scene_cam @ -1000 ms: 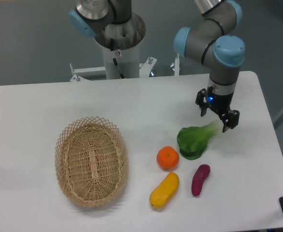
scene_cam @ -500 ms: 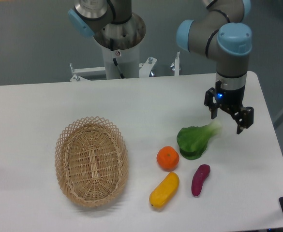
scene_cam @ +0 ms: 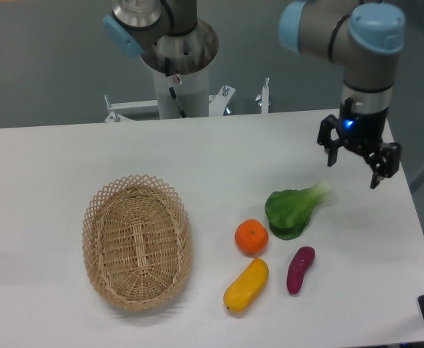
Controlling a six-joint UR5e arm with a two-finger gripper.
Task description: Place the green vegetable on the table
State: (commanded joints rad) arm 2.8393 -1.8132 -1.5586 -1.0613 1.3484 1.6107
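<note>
The green vegetable (scene_cam: pixel 293 210), a leafy bok choy with a pale stalk end pointing up-right, lies on the white table (scene_cam: pixel 52 167) right of centre. My gripper (scene_cam: pixel 356 168) hangs open and empty above the table, up and to the right of the stalk end, clear of it. Its two dark fingers (scene_cam: pixel 333 154) point down with a wide gap between them.
An orange (scene_cam: pixel 251 236), a yellow elongated vegetable (scene_cam: pixel 246 285) and a purple vegetable (scene_cam: pixel 300 269) lie just below and left of the bok choy. An oval wicker basket (scene_cam: pixel 137 242) stands at the left. The robot base column (scene_cam: pixel 177 72) stands behind the table's far edge.
My gripper has risen up and to the right, away from the green vegetable. The vegetable stays on the table.
</note>
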